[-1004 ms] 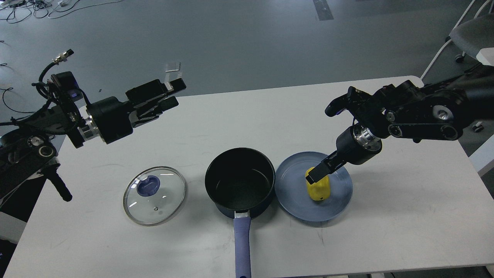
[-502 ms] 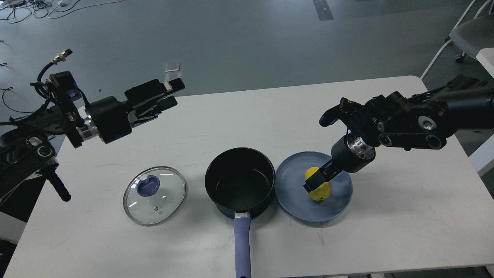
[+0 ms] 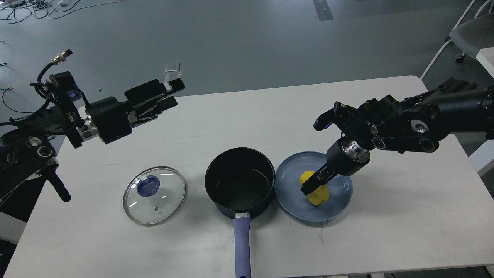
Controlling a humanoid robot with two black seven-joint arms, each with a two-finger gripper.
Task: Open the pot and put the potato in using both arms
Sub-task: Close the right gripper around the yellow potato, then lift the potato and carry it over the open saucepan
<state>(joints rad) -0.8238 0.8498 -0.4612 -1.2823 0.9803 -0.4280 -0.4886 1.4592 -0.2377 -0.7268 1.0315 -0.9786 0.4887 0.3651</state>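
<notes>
Right gripper [image 3: 313, 185] clasped the potato [image 3: 317, 194] on the plate [image 3: 293, 204] toward the worktop's right edge; the pot [image 3: 240, 181] sat open just leftward.

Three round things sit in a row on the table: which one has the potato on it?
The blue plate, rightmost, beside the pot. The potato lies on it under the right gripper; pot and lid hold nothing.
</notes>
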